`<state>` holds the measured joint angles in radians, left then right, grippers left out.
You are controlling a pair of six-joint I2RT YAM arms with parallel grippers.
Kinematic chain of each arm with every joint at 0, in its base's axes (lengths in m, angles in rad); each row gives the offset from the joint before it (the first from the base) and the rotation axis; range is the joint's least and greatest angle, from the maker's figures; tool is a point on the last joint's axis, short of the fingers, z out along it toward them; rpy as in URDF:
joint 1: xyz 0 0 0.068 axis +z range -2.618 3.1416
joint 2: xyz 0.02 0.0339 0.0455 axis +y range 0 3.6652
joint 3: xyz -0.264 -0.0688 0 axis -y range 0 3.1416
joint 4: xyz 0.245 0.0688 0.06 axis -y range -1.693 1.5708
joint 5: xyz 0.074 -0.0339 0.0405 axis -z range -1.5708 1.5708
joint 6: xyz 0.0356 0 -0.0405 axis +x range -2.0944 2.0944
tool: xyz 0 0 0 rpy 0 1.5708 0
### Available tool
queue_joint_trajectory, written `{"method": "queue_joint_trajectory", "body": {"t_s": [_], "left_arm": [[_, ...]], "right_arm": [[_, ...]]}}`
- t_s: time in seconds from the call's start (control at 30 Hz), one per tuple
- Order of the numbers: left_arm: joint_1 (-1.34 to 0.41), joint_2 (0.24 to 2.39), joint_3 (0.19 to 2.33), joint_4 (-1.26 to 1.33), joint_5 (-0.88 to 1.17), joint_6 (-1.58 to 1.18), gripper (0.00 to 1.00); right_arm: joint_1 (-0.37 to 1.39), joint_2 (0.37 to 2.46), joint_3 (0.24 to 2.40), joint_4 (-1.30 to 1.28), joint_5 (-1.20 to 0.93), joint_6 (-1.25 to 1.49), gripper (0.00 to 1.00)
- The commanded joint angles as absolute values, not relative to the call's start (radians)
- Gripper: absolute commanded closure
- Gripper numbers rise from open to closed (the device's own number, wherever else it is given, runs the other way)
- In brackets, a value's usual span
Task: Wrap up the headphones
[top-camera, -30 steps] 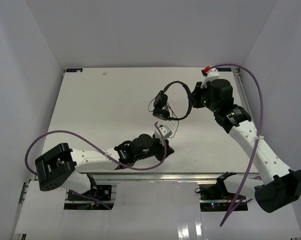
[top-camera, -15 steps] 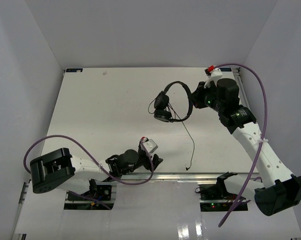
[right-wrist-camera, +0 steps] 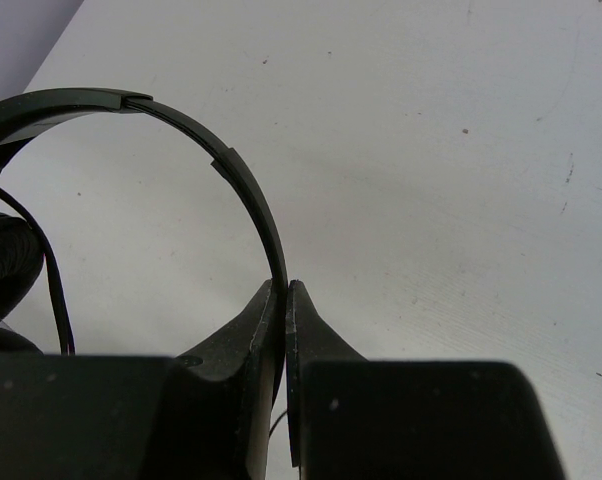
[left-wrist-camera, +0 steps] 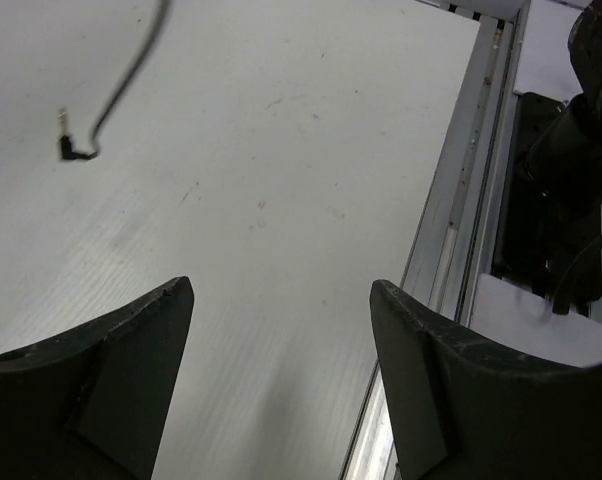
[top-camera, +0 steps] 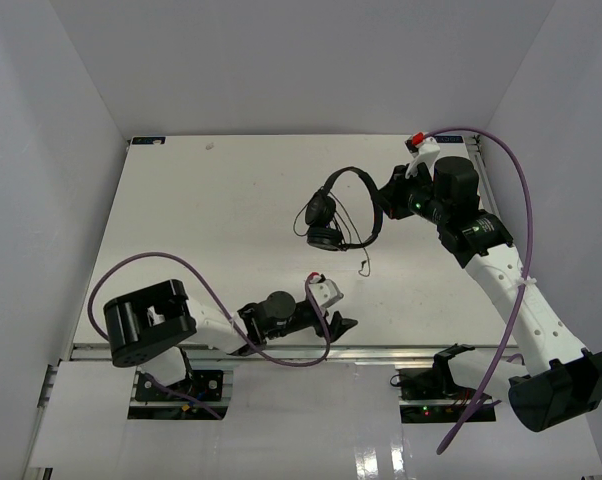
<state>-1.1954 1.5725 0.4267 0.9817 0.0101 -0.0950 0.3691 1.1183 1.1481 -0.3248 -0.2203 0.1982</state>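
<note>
We've got the headphones [top-camera: 353, 172] right of centre over the table [top-camera: 201, 210]. Our right hand [right-wrist-camera: 284, 296] is pinched shut on the thin headband [right-wrist-camera: 243, 185], jaws flat on either side of it near the middle of the arch. Both earcups [top-camera: 321, 225] sit together at the left of the band; can't tell if they touch the table. The cord [left-wrist-camera: 131, 68] runs toward the near edge and ends in a plug [left-wrist-camera: 71, 150] hanging above the table, near our left hand [left-wrist-camera: 281, 370] on its far side. That hand is spread open & empty, low by the table's near edge.

Handling, as we judge it:
- The set is light, so no lift problem.
- Band looks like springy plastic, narrow & smooth. It'll prob. twist in a pinch, so hold it flat, not by an edge.
- Earcups look soft and likely swivel.
- Cord is limp, thin and slippery, and won't keep a shape w/o tension.
- Best hold for the left hand: the cord a bit up from the plug, not the plug itself.
</note>
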Motion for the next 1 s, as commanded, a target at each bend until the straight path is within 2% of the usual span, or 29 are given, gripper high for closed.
{"method": "queue_joint_trajectory", "body": {"t_s": [0.0,0.17,0.3,0.43,0.73,0.97], "left_arm": [[-1.201,1.649,0.555,1.011,-0.017,-0.053,0.18],[-1.209,1.734,0.605,1.052,-0.231,-0.054,0.18],[-1.222,1.73,0.57,1.109,-0.294,-0.059,0.19],[-1.246,1.689,0.524,1.113,-0.312,-0.049,0.22],[-1.322,1.547,0.335,1.138,-0.405,-0.083,0.21],[-1.333,1.545,0.389,1.096,-0.425,-0.047,0.21]], "right_arm": [[0.366,1.088,1.152,-0.284,-0.247,0.212,0.92],[0.364,1.079,1.15,-0.287,-0.252,0.218,0.92],[0.364,1.072,1.146,-0.288,-0.257,0.22,0.92],[0.364,1.071,1.146,-0.288,-0.256,0.22,0.92],[0.365,1.069,1.132,-0.284,-0.258,0.225,0.92],[0.364,1.063,1.134,-0.284,-0.271,0.23,0.92]]}}
